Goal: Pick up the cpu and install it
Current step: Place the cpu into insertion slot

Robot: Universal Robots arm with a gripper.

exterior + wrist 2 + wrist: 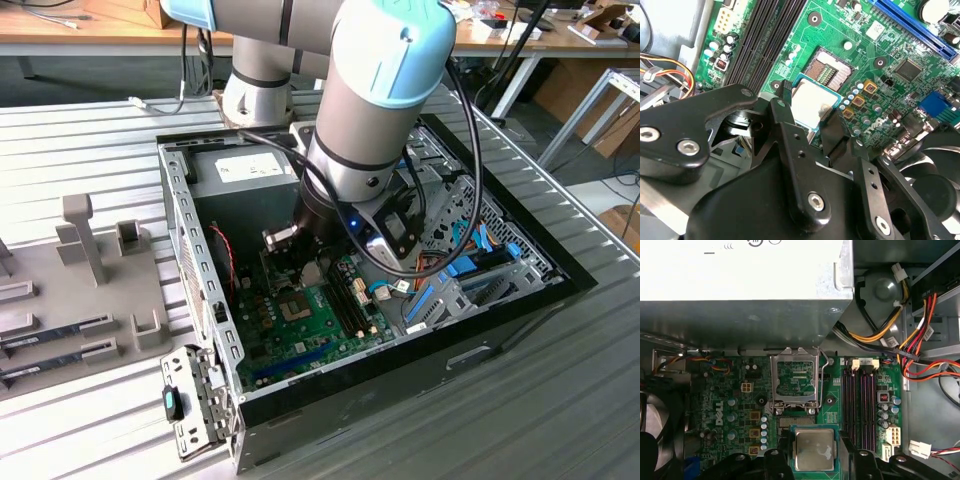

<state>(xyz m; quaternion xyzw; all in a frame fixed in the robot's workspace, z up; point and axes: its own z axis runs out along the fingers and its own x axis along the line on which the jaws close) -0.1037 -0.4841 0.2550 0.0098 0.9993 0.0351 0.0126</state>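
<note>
cpu edges behind tool, fan cropped

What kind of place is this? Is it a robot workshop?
Probably a robotics lab or workshop: a robot arm whose gripper holds the cpu inside an open computer case on a ribbed metal table, with cluttered wooden workbenches behind.

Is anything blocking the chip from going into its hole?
Nothing visible does. The end effector holds the cpu right beside the socket. The socket's lid is flipped open in the first wrist view, and its contacts lie bare.
</note>
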